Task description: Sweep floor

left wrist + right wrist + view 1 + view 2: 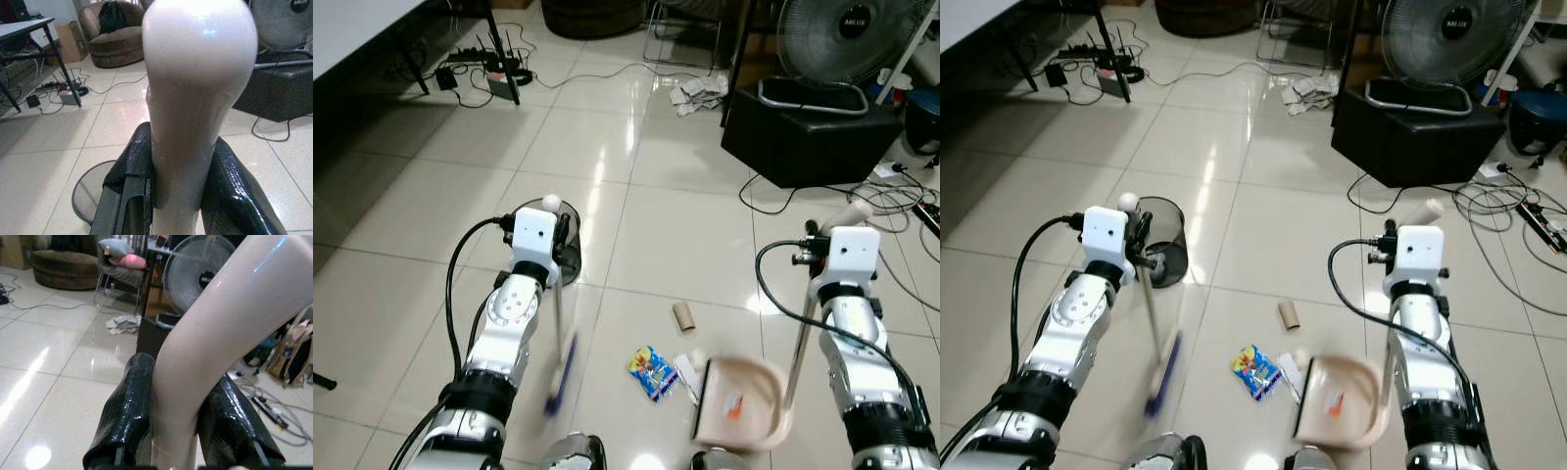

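My left gripper is shut on the pale broom handle; the broom's purple bristle head hangs blurred near the floor by my left side. My right gripper is shut on the cream dustpan handle, and the beige dustpan rests on the tiles with a small orange scrap inside. Litter lies just left of the pan: a colourful snack wrapper, a white paper scrap and a cardboard tube.
A black mesh bin stands by the left arm. A black box with a fan on it sits far right, cables beside it. A power strip and table legs lie far left; crumpled cloth beyond.
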